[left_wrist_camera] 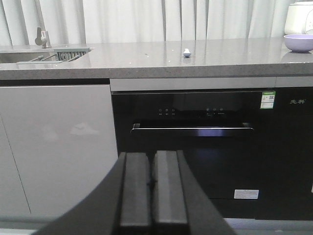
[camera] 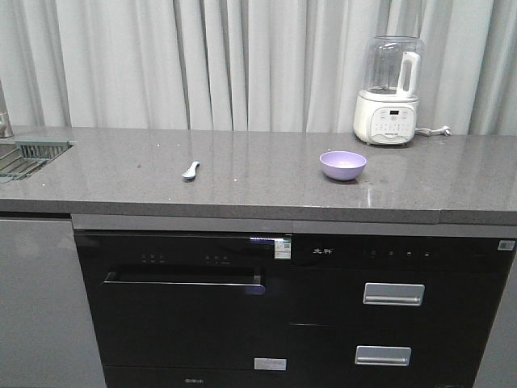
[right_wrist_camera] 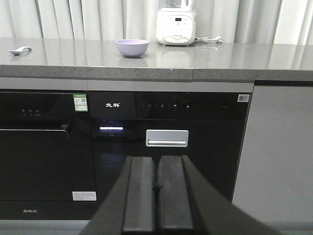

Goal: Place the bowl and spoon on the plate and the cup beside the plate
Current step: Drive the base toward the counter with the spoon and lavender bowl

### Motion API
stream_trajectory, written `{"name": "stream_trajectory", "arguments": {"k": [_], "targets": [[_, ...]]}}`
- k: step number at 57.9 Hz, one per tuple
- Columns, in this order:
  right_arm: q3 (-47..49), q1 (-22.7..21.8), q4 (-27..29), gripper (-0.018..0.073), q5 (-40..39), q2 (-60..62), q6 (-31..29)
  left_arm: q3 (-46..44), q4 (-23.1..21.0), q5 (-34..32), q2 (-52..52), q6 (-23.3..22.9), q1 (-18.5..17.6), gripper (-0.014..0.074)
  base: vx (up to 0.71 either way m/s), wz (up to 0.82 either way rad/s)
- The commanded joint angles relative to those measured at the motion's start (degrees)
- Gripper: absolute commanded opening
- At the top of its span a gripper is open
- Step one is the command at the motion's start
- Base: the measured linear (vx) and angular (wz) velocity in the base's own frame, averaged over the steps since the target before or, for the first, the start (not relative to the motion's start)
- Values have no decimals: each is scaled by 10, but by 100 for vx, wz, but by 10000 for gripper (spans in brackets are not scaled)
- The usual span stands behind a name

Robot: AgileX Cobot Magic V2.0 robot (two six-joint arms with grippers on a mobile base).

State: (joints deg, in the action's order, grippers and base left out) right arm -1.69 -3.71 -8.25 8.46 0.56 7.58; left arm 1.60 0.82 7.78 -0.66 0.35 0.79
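A small lavender bowl [camera: 342, 165] sits upright on the grey counter [camera: 258, 190], right of centre; it also shows in the left wrist view [left_wrist_camera: 298, 42] and the right wrist view [right_wrist_camera: 132, 47]. The pale blue spoon [camera: 191, 170] lies on the counter to the bowl's left, small in the wrist views [left_wrist_camera: 186, 52] [right_wrist_camera: 18, 50]. The plate and the cup are out of view. My left gripper [left_wrist_camera: 151, 183] and right gripper [right_wrist_camera: 157, 188] are in front of the counter, a little above the height of its top, both shut with nothing held.
A white blender [camera: 388, 93] stands at the counter's back right with its cable. A sink with a drain rack [camera: 36, 151] and tap [left_wrist_camera: 42, 36] is at the far left. Below are a black built-in appliance [camera: 186, 299] and drawers with metal handles [camera: 393, 293].
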Motion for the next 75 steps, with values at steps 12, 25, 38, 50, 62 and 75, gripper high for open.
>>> {"name": "stream_trajectory", "arguments": {"k": [12,25,38,50,62,75], "targets": [[-10,-4,-7,-12,-47,12,-5,14,-1,-46,-2,-4,0,-6,0,0],[-10,-4,-7,-12,-47,12,-5,14,-1,-46,-2,-4,0,-6,0,0],[-10,-4,-7,-12,-47,12,-5,14,-1,-46,-2,-4,0,-6,0,0],[-10,-4,-7,-12,-47,12,-5,14,-1,-46,-2,-4,0,-6,0,-1],[-10,-4,-7,-12,-47,12,-5,14,-1,-46,-2,-4,0,-6,2,-2],[-10,-4,-7,-12,-47,12,-5,14,-1,-46,-2,-4,0,-6,4,2]]}}
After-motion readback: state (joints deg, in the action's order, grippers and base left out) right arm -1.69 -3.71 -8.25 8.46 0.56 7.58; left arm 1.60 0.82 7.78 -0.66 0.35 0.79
